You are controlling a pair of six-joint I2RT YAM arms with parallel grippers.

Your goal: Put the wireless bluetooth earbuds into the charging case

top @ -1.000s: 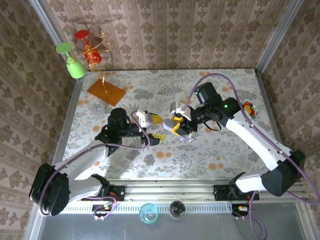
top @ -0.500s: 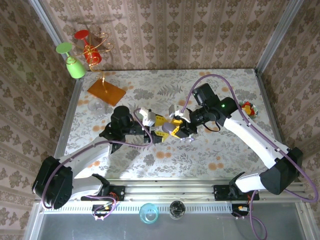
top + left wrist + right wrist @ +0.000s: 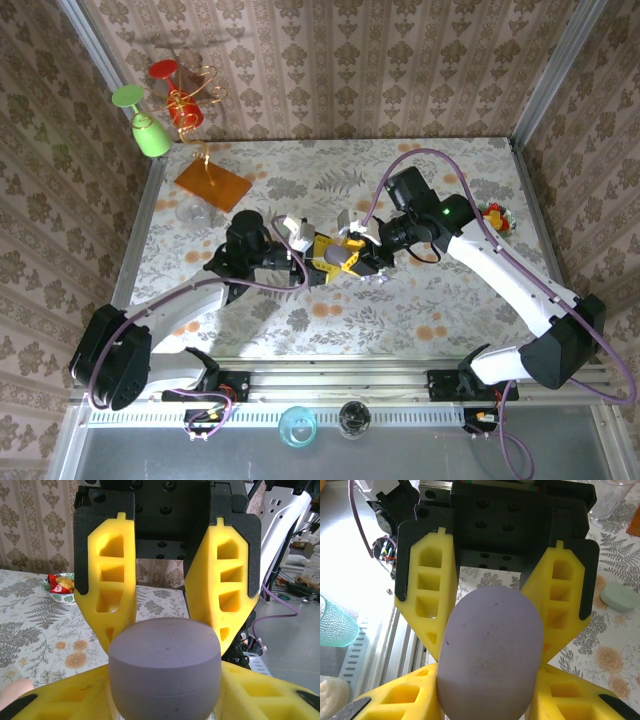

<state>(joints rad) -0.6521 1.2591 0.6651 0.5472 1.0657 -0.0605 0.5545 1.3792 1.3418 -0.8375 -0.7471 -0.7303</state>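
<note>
Right wrist — matte lilac-grey pebble-shaped charging case [image 3: 490, 615], lid down — gripped by right pincer only.

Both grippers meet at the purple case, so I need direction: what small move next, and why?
Probably steady the purple case with the right gripper and pry it open with the left gripper: the right clamps it, the left is closing around its other end, and its seam looks shut.
</note>
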